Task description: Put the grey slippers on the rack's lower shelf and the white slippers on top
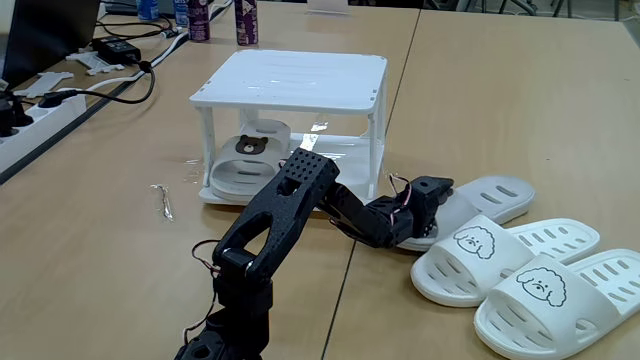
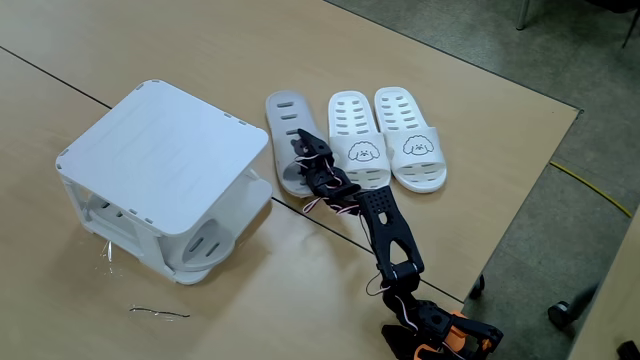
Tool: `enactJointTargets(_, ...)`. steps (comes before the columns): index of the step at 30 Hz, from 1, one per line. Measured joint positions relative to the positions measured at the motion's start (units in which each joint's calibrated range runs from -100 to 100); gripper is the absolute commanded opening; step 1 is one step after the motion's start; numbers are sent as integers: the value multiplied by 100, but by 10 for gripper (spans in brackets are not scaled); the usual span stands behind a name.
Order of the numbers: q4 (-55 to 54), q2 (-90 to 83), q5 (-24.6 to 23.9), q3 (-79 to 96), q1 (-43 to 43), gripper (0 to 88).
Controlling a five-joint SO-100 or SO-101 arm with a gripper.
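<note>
One grey slipper (image 1: 250,150) already sits on the lower shelf (image 1: 340,150) of the rack (image 1: 295,78), on that shelf's left half in a fixed view; the right half is bare. The second grey slipper (image 2: 288,125) lies flat on the surface just right of the rack, w/ the white slippers (image 2: 385,135) side by side beyond it, toward the surface's far right edge. All three lie parallel.

The gripper (image 2: 305,160) is down over the strap end of that second grey slipper, the arm stretched low across the surface. The jaws are around or on the strap, but the dark fingers hide the contact, so I can't tell if it's clamped yet.

Key relation: in a fixed view (image 1: 420,200) the gripper is at the slipper's near end, and the slipper's long axis runs away from it toward the right, at a slant to the rack's front edge. The open slot on the lower shelf lies left of the gripper, close by. So, by my read, the coming move is lift by the strap, swing left, turn the slipper so it goes in lengthwise beside its mate. Risk: the corner post (image 1: 378,150) stands btwn gripper and slot; the sole could clip it.
</note>
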Motion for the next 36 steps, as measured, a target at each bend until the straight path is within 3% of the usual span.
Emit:
enactJointTargets(10, 1991, -2548, 0, 997, 75, 7)
enactJointTargets(19, 2043, -5724, 0, 4546, 367, 7)
enactJointTargets(29, 609, -8816, 0, 8859, 225, 7)
enactJointTargets(36, -258, -9542, 0, 10234, 0, 7)
